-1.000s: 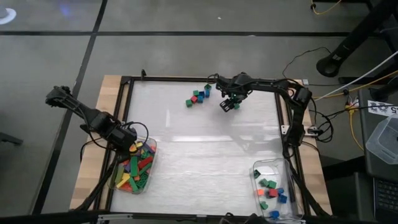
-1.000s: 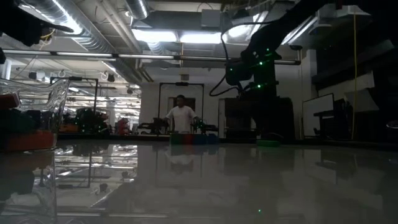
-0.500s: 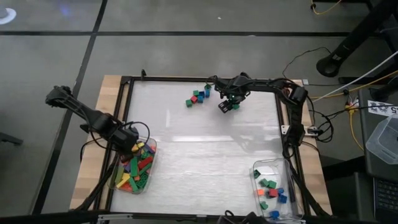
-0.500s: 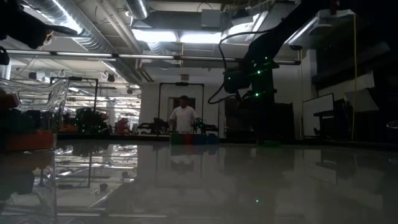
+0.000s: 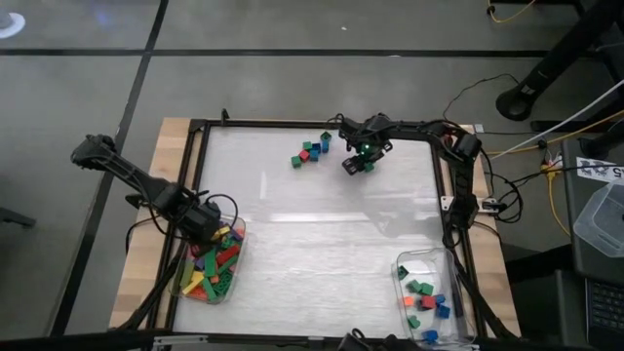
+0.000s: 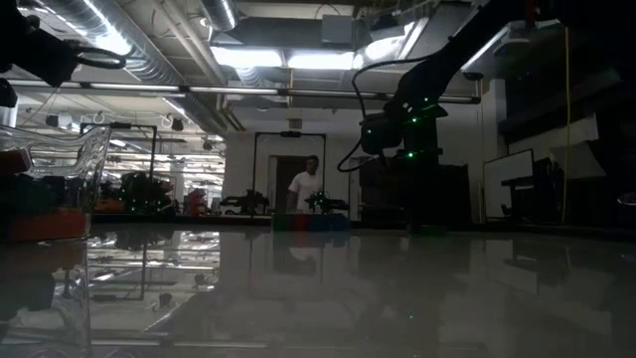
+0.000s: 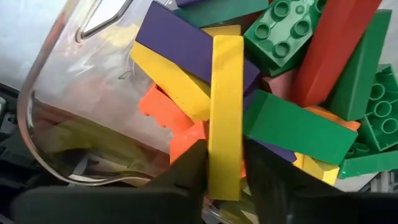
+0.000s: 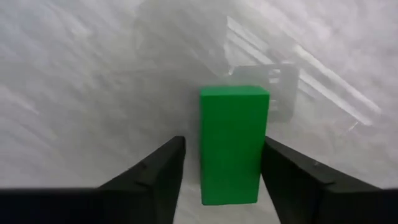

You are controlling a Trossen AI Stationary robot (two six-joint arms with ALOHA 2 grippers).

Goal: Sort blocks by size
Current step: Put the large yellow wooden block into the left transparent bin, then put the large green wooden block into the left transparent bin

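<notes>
Overhead, only left fingers hidden; wrists show left fingers pinching yellow block, right fingers straddling green block.

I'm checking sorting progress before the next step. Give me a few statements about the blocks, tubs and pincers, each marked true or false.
1. The left pincer straddles a long yellow block over the left tub. True.
2. The right pincer is over the right tub. False: it is at the table's far side, straddling a green block.
3. A loose cluster of blocks lies on the table. True.
4. The left tub holds only green blocks. False: several colours.
</notes>
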